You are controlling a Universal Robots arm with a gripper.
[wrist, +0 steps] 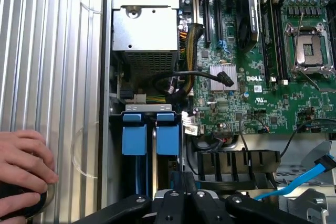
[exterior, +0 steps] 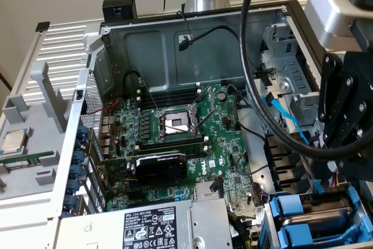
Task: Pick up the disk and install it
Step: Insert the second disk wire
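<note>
Two bright blue carriers stand side by side on edge in the drive bay at the case's corner. The disk (wrist: 168, 134) is the one nearer the motherboard, and its blue end tab faces the power supply. The other carrier (wrist: 134, 132) sits next to it. In the exterior view the blue carriers (exterior: 294, 211) are at the lower right. My black gripper (wrist: 182, 183) hangs over the far end of the disk's slot, its fingers brought together with nothing visible between them. In the exterior view the gripper (exterior: 348, 164) stands just above the bay.
The motherboard (wrist: 262, 77) with its open CPU socket (exterior: 175, 123) fills the case floor. The grey power supply (wrist: 144, 30) borders the bay. Black cables (wrist: 184, 80) and a blue data cable (wrist: 310, 174) lie close by. A person's hand (wrist: 23, 166) rests on the ribbed metal tabletop beside the case.
</note>
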